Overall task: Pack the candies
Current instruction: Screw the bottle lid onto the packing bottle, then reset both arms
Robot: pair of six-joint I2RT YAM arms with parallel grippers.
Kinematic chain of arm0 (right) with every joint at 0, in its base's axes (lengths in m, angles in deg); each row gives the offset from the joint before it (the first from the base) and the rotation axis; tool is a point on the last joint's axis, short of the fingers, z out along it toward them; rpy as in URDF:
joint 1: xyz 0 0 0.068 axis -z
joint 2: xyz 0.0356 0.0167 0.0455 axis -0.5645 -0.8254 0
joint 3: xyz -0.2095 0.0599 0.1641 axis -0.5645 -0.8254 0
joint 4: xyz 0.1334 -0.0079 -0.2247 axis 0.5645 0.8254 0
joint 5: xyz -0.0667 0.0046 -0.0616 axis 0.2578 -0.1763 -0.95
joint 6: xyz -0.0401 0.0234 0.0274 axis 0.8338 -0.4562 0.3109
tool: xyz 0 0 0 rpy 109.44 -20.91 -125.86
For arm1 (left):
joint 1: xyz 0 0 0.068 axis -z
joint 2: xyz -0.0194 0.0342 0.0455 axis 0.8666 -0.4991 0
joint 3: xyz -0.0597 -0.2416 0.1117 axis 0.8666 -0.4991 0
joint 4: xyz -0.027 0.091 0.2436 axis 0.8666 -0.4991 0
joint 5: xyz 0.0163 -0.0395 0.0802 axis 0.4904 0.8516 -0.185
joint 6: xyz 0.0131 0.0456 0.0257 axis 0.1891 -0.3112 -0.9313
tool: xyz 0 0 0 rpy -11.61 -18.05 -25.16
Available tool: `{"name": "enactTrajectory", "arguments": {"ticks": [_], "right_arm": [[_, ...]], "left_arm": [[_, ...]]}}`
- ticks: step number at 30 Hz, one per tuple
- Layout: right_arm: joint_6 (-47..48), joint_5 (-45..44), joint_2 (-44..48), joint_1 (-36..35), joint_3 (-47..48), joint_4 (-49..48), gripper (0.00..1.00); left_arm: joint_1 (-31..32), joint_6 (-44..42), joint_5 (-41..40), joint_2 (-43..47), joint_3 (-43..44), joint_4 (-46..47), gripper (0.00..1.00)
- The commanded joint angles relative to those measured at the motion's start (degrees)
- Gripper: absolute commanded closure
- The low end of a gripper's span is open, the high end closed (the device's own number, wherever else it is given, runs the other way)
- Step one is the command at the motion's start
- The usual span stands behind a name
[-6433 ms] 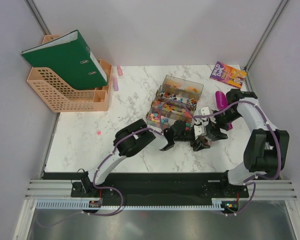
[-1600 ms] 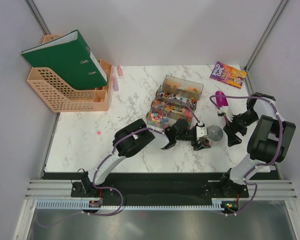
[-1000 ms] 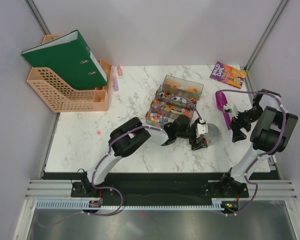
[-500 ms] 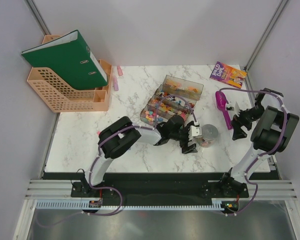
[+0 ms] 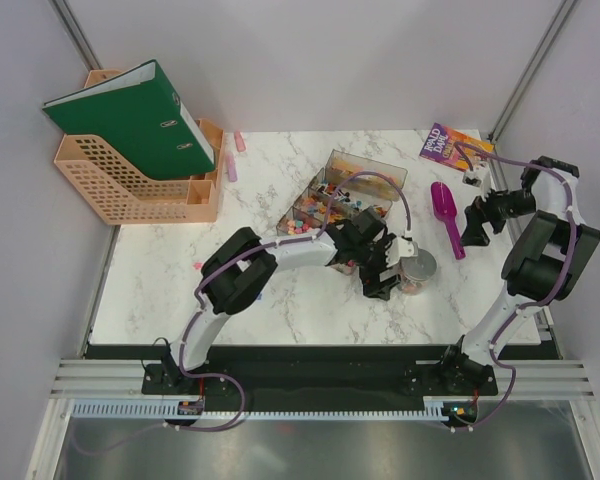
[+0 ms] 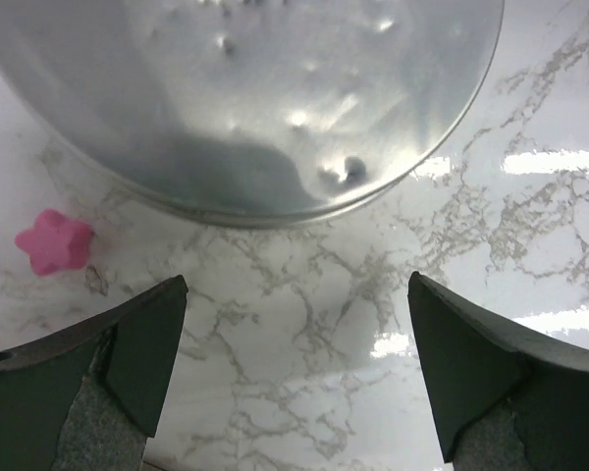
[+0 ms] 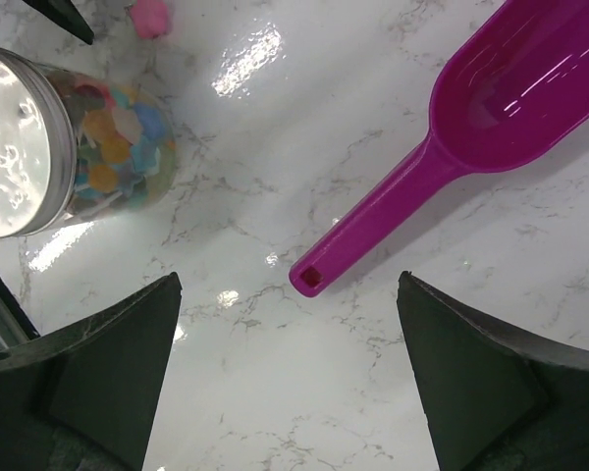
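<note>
The candies fill a small clear round jar (image 5: 417,266) with a silver lid. The jar also shows in the right wrist view (image 7: 108,137) and its lid in the left wrist view (image 6: 245,88). More candies lie in the clear trays (image 5: 348,192). A loose pink candy (image 6: 54,241) lies on the marble beside the jar. My left gripper (image 5: 386,268) is open and empty, just left of the jar and not touching it. My right gripper (image 5: 473,221) is open and empty, right of the purple scoop (image 5: 446,215), which lies flat on the table (image 7: 510,88).
A colourful book (image 5: 457,150) lies at the back right corner. A peach file organiser with a green binder (image 5: 135,150) stands at the back left, with pink markers (image 5: 233,160) beside it. A stray pink candy (image 5: 196,265) lies at the left.
My right gripper has left the jar and moved right and back, past the scoop, which now lies free. My left gripper stays beside the lidded jar, and its arm has swung round.
</note>
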Motion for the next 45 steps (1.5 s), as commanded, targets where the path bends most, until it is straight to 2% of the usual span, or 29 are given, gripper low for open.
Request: {"name": "enactTrajectory", "arguments": {"ticks": [1, 5, 8, 15, 18, 20, 23, 25, 26, 27, 29, 30, 32, 33, 35, 37, 40, 43, 45], "right_arm": [[-3.64, 5.14, 1.33, 0.20, 1.71, 4.57, 0.02], [-5.04, 7.51, 2.83, 0.20, 1.27, 3.69, 0.02], [-10.31, 8.66, 2.39, 0.20, 2.67, 1.41, 0.02], [-12.87, 11.65, 1.42, 0.20, 3.64, 0.26, 0.02], [-14.62, 11.21, 1.07, 0.20, 4.34, 0.43, 0.02], [-15.67, 10.24, 1.51, 0.28, 3.99, 0.17, 0.02], [-18.83, 9.28, 3.00, 0.55, 1.63, -1.67, 0.02], [-21.12, 8.66, 3.88, 0.81, 1.27, -3.86, 0.02], [-25.31, 6.66, 5.28, 0.90, 0.48, -6.48, 0.02], [-37.27, 3.68, 6.33, 0.99, -0.48, -15.99, 0.02], [-46.75, -2.29, 10.90, 0.99, -3.11, -25.88, 0.02], [-52.36, -9.20, 12.92, 0.90, -6.87, -35.76, 0.02], [-56.44, -15.30, 20.64, 0.81, -14.76, -45.92, 0.02], [-58.99, -21.16, 23.63, 0.81, -18.12, -58.41, 0.02], [-61.29, -24.29, 31.98, 0.73, -26.28, -72.60, 0.02], [-64.17, -26.58, 35.25, -0.33, -27.65, -75.76, 0.02], [-68.75, -22.81, 33.60, -1.64, -21.34, -68.58, 0.02], [-70.26, -29.82, 35.69, -6.21, -23.16, -68.73, 0.02], [-69.03, -30.54, 37.01, -8.05, -25.62, -68.82, 0.02]], "left_arm": [[-1.83, 0.66, -2.16, 3.08, 4.02, -15.28, 0.00], [-3.05, -2.59, -5.06, 9.06, 6.40, -21.60, 0.00], [-4.55, -4.27, -5.60, 11.88, 11.92, -25.66, 0.00], [-5.69, -2.17, -5.77, 11.09, 33.87, -26.90, 0.00], [-5.70, -2.24, -7.44, 11.61, 38.91, -26.73, 0.00], [-5.69, -3.47, -10.16, 12.93, 39.19, -26.64, 0.00], [-6.57, -4.09, -18.32, 16.62, 37.26, -25.33, 0.00], [-9.02, -3.74, -23.86, 20.66, 32.96, -23.05, 0.00], [-9.99, -3.39, -25.97, 22.06, 31.29, -22.34, 0.00], [-11.13, -2.00, -29.99, 23.21, 28.41, -21.72, 0.00], [-15.70, 2.21, -33.62, 26.55, 25.84, -18.91, 0.00], [-17.37, 5.72, -34.77, 27.43, 24.00, -18.21, 0.00], [-21.15, 6.89, -40.12, 30.16, 21.53, -15.24, 0.00], [-22.12, 6.46, -43.88, 31.03, 18.91, -14.00, 0.00], [-25.11, 7.94, -46.54, 32.80, 16.87, -11.80, 0.00], [-28.18, 10.05, -49.71, 33.33, 16.34, -11.70, 0.00], [-31.78, 13.57, -51.04, 35.08, 13.18, -11.61, 0.00], [-35.12, 16.91, -50.34, 37.98, 7.65, -11.70, 0.00], [-36.54, 18.67, -49.03, 40.08, 3.96, -12.05, 0.00]]}}
